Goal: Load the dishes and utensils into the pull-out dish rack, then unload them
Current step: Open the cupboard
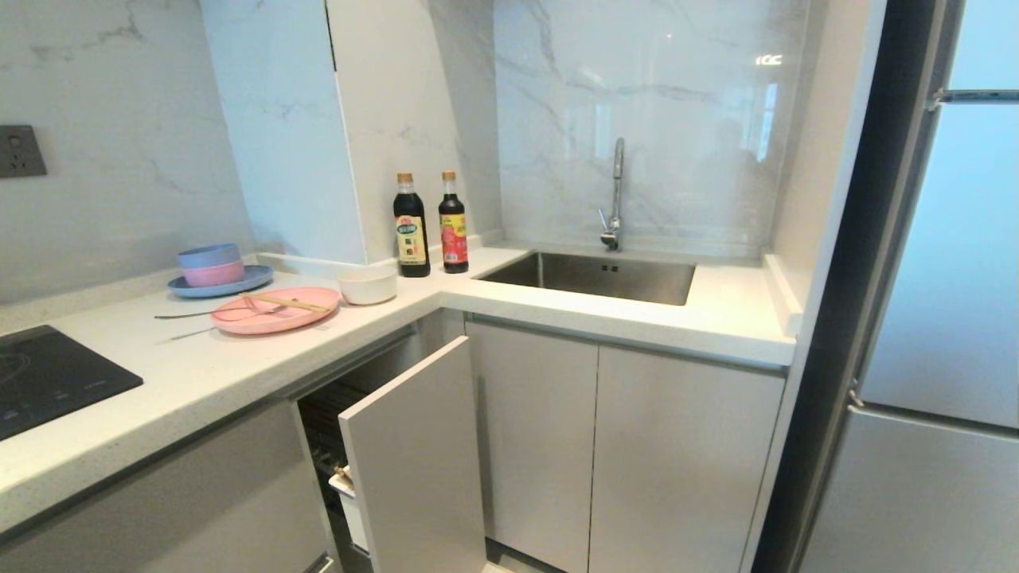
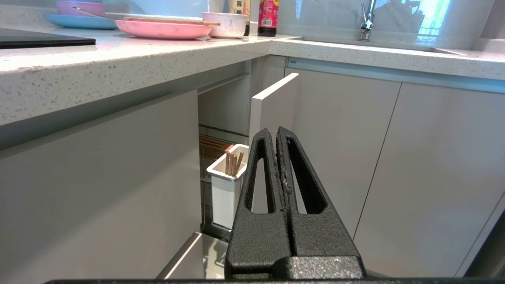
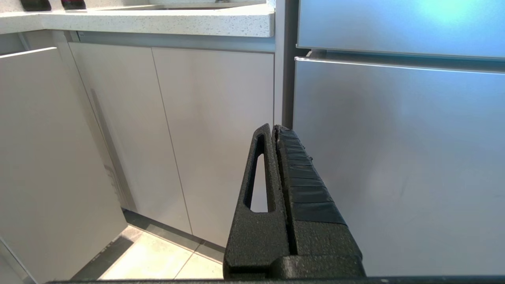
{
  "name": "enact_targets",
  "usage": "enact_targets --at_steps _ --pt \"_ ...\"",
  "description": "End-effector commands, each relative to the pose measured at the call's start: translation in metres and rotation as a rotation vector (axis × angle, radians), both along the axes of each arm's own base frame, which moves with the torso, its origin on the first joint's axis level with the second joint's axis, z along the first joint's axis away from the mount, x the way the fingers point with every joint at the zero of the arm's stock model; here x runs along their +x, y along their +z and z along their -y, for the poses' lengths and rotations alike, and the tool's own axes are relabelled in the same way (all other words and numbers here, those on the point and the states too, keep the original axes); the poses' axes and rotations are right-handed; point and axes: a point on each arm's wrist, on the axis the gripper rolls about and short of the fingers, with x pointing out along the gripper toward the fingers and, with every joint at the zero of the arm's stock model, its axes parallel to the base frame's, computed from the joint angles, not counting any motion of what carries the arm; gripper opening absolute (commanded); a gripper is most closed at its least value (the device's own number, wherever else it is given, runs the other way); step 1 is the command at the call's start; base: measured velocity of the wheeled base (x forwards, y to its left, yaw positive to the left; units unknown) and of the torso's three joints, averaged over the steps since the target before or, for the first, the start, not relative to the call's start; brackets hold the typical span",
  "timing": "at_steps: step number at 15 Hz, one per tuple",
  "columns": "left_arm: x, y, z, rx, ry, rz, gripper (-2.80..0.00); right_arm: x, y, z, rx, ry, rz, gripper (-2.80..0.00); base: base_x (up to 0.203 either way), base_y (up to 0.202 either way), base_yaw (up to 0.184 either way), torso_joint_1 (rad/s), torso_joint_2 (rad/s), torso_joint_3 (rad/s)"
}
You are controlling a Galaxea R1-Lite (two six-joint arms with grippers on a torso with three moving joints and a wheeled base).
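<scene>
- While the rack (image 1: pixel 350 477) sits only part-way out under the surface (image 1: pixel 199 374), we judge the main risk is loading too early: the gap beside its grey front panel (image 1: pixel 414 461) looks narrow, so the plate (image 1: pixel 275 310) could knock the panel or the surface edge.
- Chopsticks (image 1: pixel 286 302) and spoon (image 1: pixel 199 313) lie loose across the plate; we expect lifting the plate first would roll them off.
- The spoon handle overhangs the rim, so a careless reach for the bowl (image 1: pixel 368 285) could flick it.
- Blue plate (image 1: pixel 221 282) with stacked bowls (image 1: pixel 210 264) and two sauce bottles (image 1: pixel 430 227) stand near; we see a chance of grabbing the wrong dish or tipping a bottle.
- Left pincer (image 2: pixel 276 132) is clenched and empty, low in front of the rack; right pincer (image 3: pixel 274 128) is clenched and empty too, facing the cupboards and fridge (image 3: pixel 394 157). Neither shows in the head view.
- Looks: plate wide, shallow, pink; bowl small, white, round, just beside it; chopsticks light wood; spoon slim metal.
- The rack's white caddy (image 2: pixel 227 189) already holds a few wooden sticks (image 2: pixel 233 162); the wire basket is mostly hidden.
</scene>
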Motion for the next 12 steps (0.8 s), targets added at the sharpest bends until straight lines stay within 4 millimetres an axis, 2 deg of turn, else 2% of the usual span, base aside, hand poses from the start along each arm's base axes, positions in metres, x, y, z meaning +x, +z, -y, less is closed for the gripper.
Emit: enact_targets --at_steps 1,7,8,10,12 --pt "0.002 -0.007 0.0 0.0 0.0 -0.026 -2.8 0.0 0.0 0.0 0.0 0.002 -0.001 -2.8 0.0 0.0 0.0 0.0 0.0 0.0" --pt "0.002 -0.005 0.0 0.019 0.002 -0.02 -2.8 0.0 0.0 0.0 0.0 0.001 -0.002 -2.8 0.0 0.0 0.0 0.0 0.0 0.0" --pt "-0.001 0.004 0.0 0.02 0.004 0.015 -2.8 0.0 0.0 0.0 0.0 0.0 -0.001 -2.8 0.0 0.0 0.0 0.0 0.0 0.0" --pt "-0.015 0.039 0.0 0.02 0.007 0.132 -2.8 0.0 0.0 0.0 0.0 0.0 -0.002 -2.8 0.0 0.0 0.0 0.0 0.0 0.0" --pt "-0.042 0.093 0.0 0.032 0.013 0.264 -2.8 0.0 0.0 0.0 0.0 0.0 -0.002 -2.8 0.0 0.0 0.0 0.0 0.0 0.0"
